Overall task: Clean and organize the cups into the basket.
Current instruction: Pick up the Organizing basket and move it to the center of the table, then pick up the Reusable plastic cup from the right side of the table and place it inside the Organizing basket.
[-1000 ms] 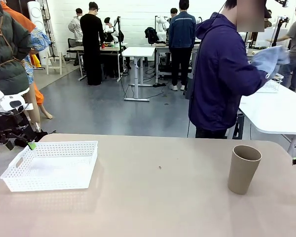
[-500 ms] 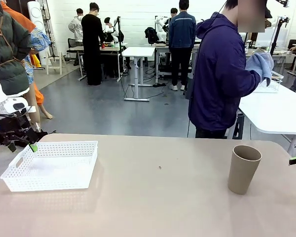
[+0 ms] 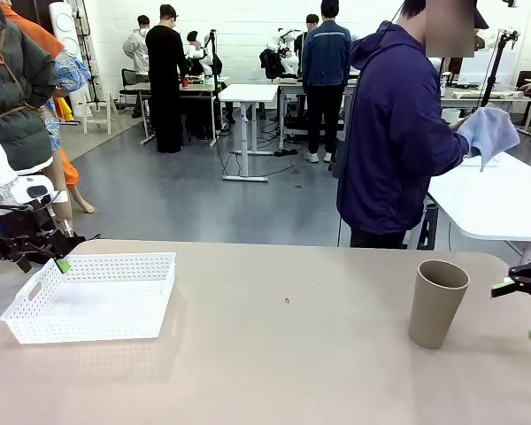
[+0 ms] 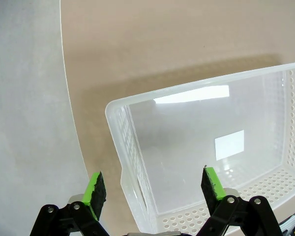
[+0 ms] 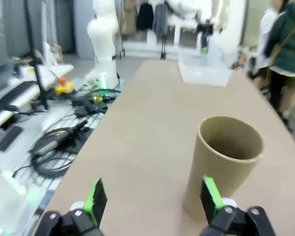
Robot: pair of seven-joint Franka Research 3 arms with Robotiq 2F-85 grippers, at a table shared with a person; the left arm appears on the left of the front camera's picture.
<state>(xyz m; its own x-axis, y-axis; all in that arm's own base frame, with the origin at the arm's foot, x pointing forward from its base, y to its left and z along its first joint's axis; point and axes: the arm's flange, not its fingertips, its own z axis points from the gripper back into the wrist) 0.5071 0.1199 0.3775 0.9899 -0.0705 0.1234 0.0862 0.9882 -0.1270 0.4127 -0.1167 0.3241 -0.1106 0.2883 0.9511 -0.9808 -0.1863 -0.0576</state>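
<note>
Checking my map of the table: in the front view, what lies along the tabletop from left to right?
The left gripper, with jaws open → white basket → tan cup → right gripper, with jaws open.

We see a person in a purple hoodie (image 3: 398, 133) standing beyond the tan surface (image 3: 283, 372), turned toward a white table (image 3: 500, 208) and holding a pale blue cloth (image 3: 488, 131). On the surface we spot a small dark speck (image 3: 287, 301).
</note>
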